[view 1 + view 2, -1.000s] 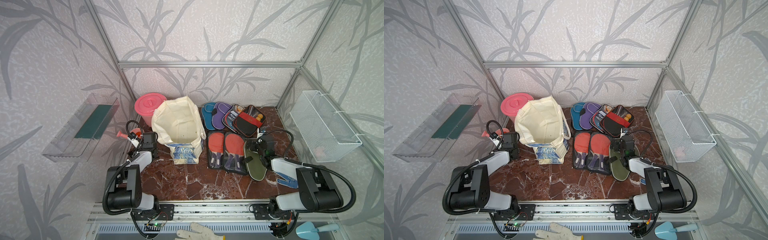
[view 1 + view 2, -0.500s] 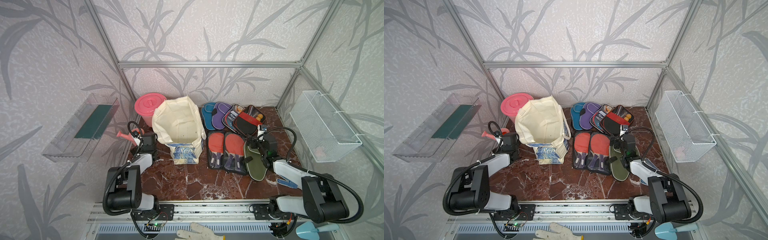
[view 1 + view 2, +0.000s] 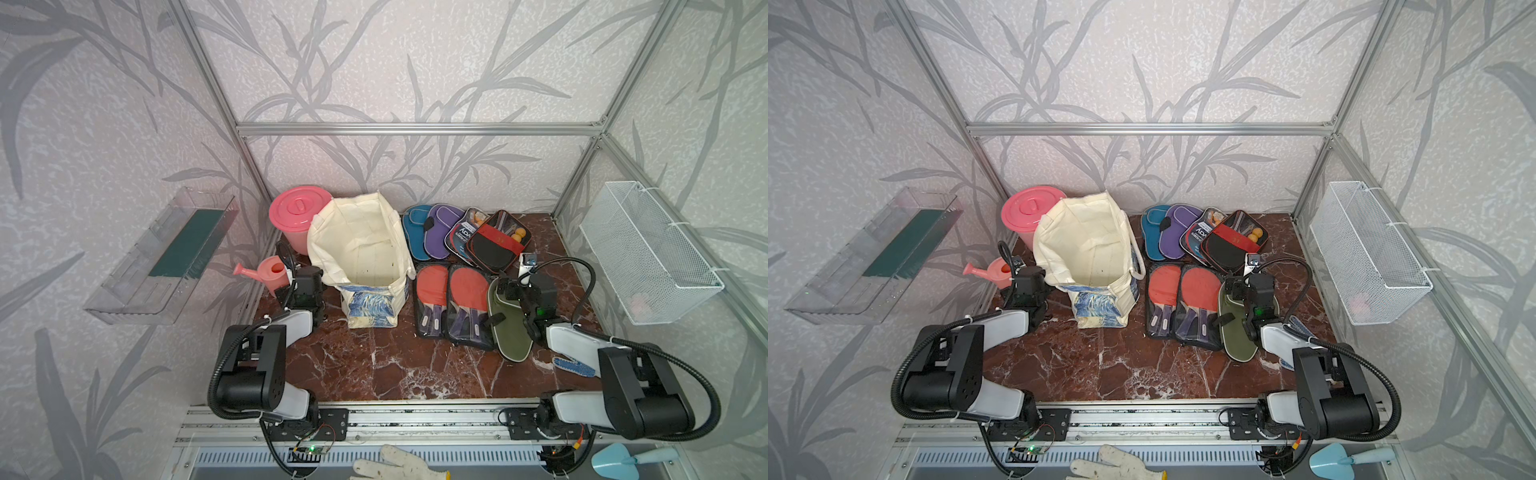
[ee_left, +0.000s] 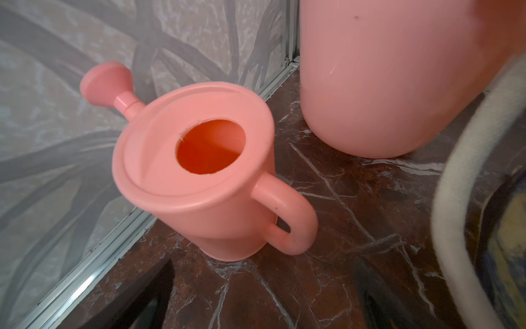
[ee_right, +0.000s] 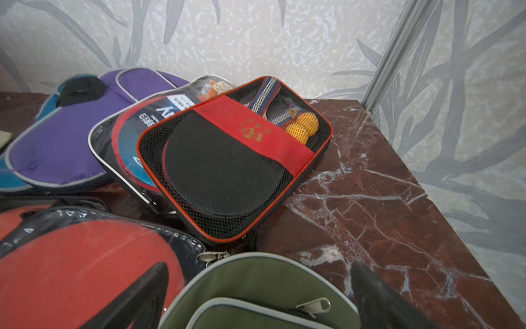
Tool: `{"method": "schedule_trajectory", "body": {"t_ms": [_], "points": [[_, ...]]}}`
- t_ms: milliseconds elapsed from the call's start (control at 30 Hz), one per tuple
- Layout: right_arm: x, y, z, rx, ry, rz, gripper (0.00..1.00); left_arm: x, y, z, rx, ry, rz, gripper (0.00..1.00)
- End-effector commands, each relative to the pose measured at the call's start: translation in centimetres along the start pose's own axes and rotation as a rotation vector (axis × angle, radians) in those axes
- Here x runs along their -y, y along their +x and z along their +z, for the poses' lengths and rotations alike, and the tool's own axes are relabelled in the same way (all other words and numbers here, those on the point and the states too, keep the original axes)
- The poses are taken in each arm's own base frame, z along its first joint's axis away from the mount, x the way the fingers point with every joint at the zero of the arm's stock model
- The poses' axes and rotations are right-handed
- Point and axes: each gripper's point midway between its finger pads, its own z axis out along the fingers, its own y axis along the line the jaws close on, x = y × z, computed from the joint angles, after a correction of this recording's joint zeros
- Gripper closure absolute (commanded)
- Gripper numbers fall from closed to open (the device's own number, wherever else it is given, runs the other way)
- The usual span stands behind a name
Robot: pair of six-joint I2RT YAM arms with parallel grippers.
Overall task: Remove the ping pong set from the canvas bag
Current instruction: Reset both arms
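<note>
- Since a second ago the left gripper [image 4: 264, 267] has slid off the pink watering can [image 3: 269, 272] toward the canvas bag [image 3: 371, 305], uncovering more of the can. The right forearm [image 3: 575, 343] now hides most of a blue-patterned flat item [image 3: 575, 366] by the right edge of the worktop [image 3: 374, 365].
- The left gripper has its jaws spread wide with nothing between them. It sits low at the left edge between can and bag, and the pink bucket [image 3: 297, 216] stands beyond it in the back-left corner.
- The right gripper [image 5: 259, 267] is likewise spread and empty, and hangs over the head of the olive case [image 3: 510, 332].
- The canvas bag stands upright left of centre, toward the back edge, mouth open and cream lining showing.
- The ping pong set [image 3: 1200, 286] lies out on the worktop to the right of the bag.
- The teal case [image 3: 413, 226], purple case [image 3: 441, 226], navy case [image 3: 462, 236] and black-red mesh case [image 3: 494, 249] with orange balls [image 3: 519, 237] overlap along the back edge.
- Two clear cases [image 3: 432, 297] holding red paddles lie side by side in front of those, and the olive case touches the right-hand one.
</note>
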Motion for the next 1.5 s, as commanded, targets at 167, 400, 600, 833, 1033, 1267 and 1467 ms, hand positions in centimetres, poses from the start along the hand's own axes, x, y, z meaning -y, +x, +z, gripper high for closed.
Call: {"method": "schedule_trajectory", "body": {"t_ms": [167, 400, 600, 833, 1033, 1267, 1467], "points": [[-2.1, 0.8, 1.2, 0.064, -0.104, -0.072, 0.01, 3.3, -0.3, -1.8, 0.119, 0.199, 0.083, 0.01], [-3.7, 1.5, 1.2, 0.09, -0.191, -0.104, 0.01, 6.9, 1.3, -2.9, 0.126, 0.453, 0.182, 0.01], [-4.7, 1.6, 0.9, 0.098, -0.249, -0.132, 0.01, 6.8, 1.2, -2.1, 0.082, 0.46, 0.157, 0.01], [-3.8, 1.5, 1.6, 0.054, -0.245, -0.084, 0.01, 7.9, 1.4, -3.2, 0.101, 0.608, 0.169, 0.01], [-2.5, 1.6, 2.1, 0.033, -0.19, -0.036, 0.01, 6.8, 1.2, -2.0, 0.068, 0.557, 0.111, 0.01], [-2.6, 1.5, 2.1, 0.04, -0.192, -0.037, 0.01, 6.8, 1.3, -2.0, 0.067, 0.553, 0.114, 0.01], [-2.9, 1.5, 2.0, 0.043, -0.201, -0.053, 0.01, 6.8, 1.3, -2.0, 0.066, 0.555, 0.115, 0.01]]}}
